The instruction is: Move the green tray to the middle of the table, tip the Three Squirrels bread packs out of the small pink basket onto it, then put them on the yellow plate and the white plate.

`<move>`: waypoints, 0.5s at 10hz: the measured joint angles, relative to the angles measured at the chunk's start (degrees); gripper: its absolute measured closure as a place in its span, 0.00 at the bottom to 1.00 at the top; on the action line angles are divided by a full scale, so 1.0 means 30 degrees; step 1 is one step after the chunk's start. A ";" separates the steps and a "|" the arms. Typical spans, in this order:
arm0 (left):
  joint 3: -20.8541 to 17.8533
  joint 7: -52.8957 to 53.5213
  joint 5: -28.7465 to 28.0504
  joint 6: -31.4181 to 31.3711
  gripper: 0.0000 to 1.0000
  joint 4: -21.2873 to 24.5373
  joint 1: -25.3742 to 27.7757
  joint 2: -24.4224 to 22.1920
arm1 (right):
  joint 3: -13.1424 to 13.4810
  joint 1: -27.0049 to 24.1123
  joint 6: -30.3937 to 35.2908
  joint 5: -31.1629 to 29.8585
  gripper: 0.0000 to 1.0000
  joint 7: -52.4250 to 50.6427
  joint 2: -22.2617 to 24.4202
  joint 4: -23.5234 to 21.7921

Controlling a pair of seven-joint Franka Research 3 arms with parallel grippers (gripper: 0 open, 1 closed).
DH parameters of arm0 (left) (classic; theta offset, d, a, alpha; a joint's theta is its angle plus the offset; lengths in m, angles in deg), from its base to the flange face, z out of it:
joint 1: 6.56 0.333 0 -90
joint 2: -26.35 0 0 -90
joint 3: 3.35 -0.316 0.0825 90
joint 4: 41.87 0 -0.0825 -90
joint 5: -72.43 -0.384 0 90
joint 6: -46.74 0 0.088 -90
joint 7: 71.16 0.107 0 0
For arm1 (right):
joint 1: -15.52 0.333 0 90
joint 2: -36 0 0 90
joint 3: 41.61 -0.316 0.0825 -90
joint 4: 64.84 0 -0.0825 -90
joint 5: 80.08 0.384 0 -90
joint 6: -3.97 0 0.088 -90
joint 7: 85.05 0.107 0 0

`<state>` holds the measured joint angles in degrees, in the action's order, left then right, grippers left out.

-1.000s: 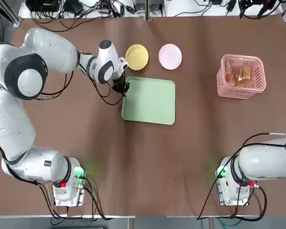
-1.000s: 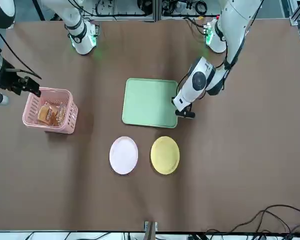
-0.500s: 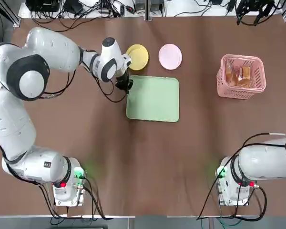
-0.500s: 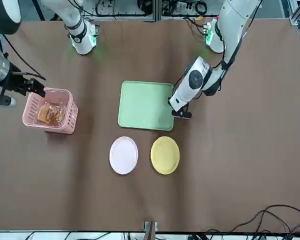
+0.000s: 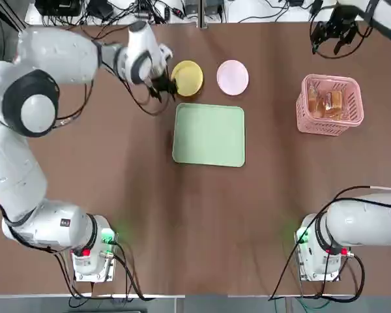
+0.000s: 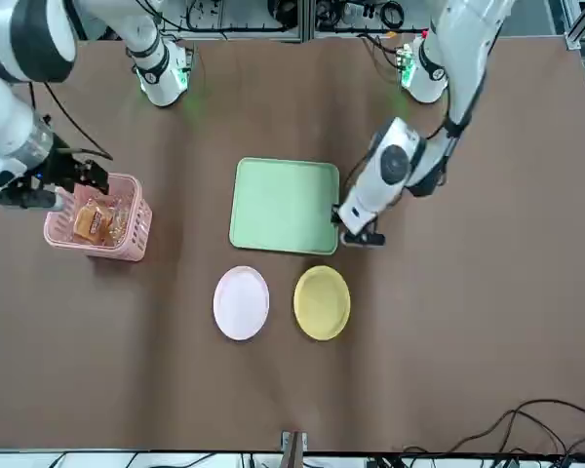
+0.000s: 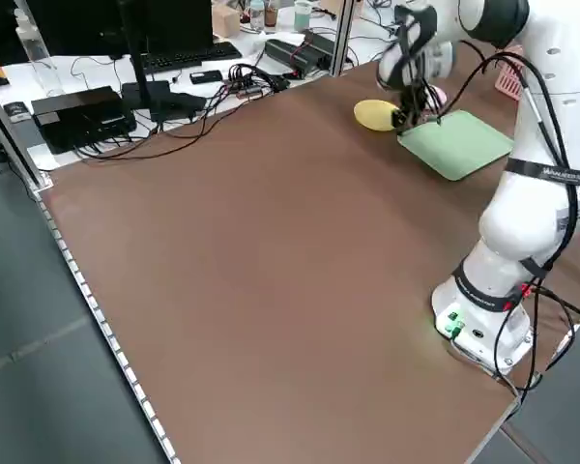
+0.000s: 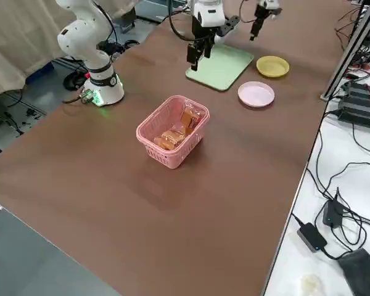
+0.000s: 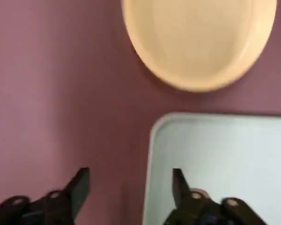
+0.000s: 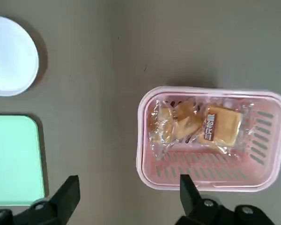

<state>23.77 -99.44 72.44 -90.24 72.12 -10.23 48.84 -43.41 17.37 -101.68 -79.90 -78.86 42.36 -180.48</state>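
Since its move looked complete, the green tray (image 5: 209, 135) lay mid-table just below the left gripper (image 5: 164, 87), jaws wide and empty; the pink basket (image 5: 330, 105) of bread packs (image 10: 194, 125) waited beneath the open, empty right gripper (image 5: 335, 34), probably for tipping.

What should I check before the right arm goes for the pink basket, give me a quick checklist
1. Green tray in the middle of the table, nothing on it: ok.
2. Left gripper open and off the tray, above its corner near the yellow plate: ok.
3. Right gripper open, above the table beside the small pink basket: ok.
4. Three Squirrels bread packs inside the upright basket: ok.
5. Yellow plate and white plate bare, beyond the tray: ok.
6. Left arm out of the tipping path: cannot tell, its gripper hangs near the tray's edge.
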 joint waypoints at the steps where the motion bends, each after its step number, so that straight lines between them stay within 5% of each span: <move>1: -0.0077 0.0979 0.0000 0.2209 0.01 -0.1424 0.1067 -0.0722 | -0.0010 0.0216 -0.0940 0.0000 0.05 0.0011 0.0320 -0.1183; 5: -0.0207 0.4337 -0.1230 1.0510 0.00 -0.8322 0.4172 -0.1600 | 0.0068 0.0237 -0.3146 0.0000 0.05 0.0011 0.0648 -0.3958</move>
<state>23.15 -86.42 68.75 -58.70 47.16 2.28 44.04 -43.21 18.08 -111.12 -79.90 -78.83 44.30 -192.35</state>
